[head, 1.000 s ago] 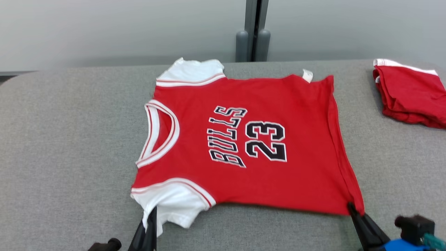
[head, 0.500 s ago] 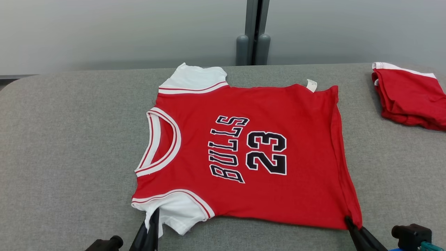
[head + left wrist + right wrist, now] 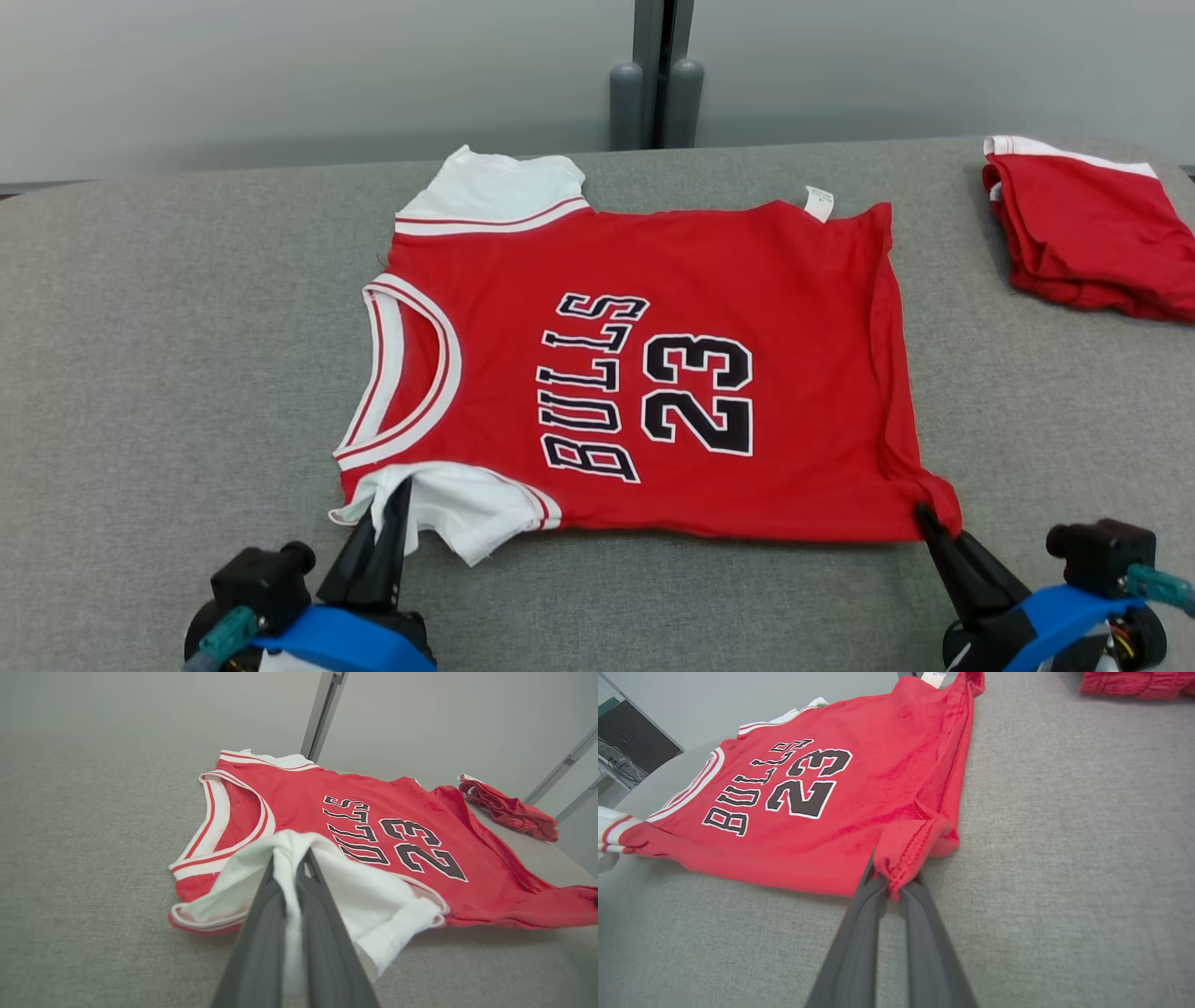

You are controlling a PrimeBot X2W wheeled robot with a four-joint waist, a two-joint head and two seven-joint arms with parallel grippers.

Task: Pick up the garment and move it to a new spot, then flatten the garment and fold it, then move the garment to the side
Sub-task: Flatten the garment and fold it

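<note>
The garment (image 3: pixel 653 271) is a red "BULLS 23" jersey with white sleeves. It lies spread face up on the grey table, neck to the left. My left gripper (image 3: pixel 401 485) is shut on the near white sleeve (image 3: pixel 373 900), which is bunched and raised around its fingers (image 3: pixel 322 914). My right gripper (image 3: pixel 922 511) is shut on the near hem corner (image 3: pixel 910 849), and the red cloth puckers up at its fingertips (image 3: pixel 878 891). The far sleeve (image 3: pixel 495 191) and far hem lie flat.
A second red garment (image 3: pixel 1083 233), folded, with white trim, sits at the table's far right. The grey padded table (image 3: pixel 140 327) runs wide to the left and along the near edge. A grey post (image 3: pixel 653 75) stands behind the far edge, against a pale wall.
The head view has shifted. Both grippers reach further into view, still holding the sleeve and hem corner. The jersey's near edge is lifted and drawn slightly inward, and the near sleeve is more bunched.
</note>
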